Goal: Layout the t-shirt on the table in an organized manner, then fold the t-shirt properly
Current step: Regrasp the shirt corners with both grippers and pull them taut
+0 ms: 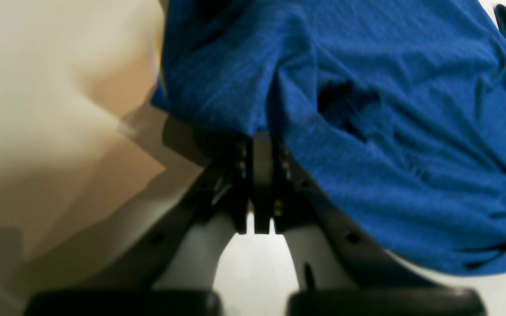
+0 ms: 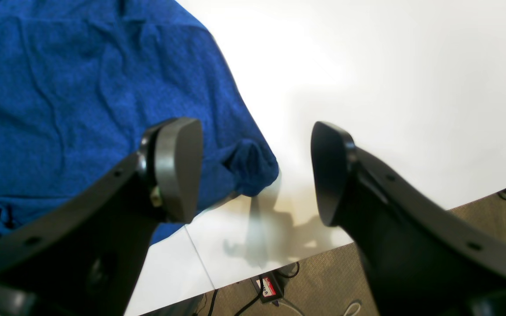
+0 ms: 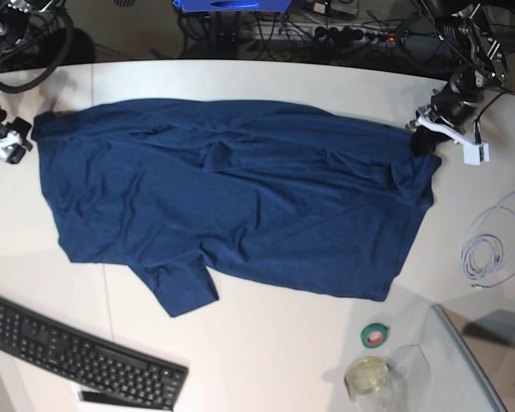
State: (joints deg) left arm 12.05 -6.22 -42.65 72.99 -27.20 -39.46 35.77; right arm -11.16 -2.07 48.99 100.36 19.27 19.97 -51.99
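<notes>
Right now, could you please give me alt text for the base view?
A dark blue t-shirt lies spread across the white table, one gripper at each far edge of it. A black keyboard sits near the front.

The base view looks steeply down from high above onto the whole white surface [image 3: 266,77], far enough to take in both arms at its left and right edges; the left wrist view sits low behind its own jaws, very close to the t-shirt [image 1: 402,131]; the right wrist view looks past its jaws across the surface's edge to the floor; all three share the t-shirt.
</notes>
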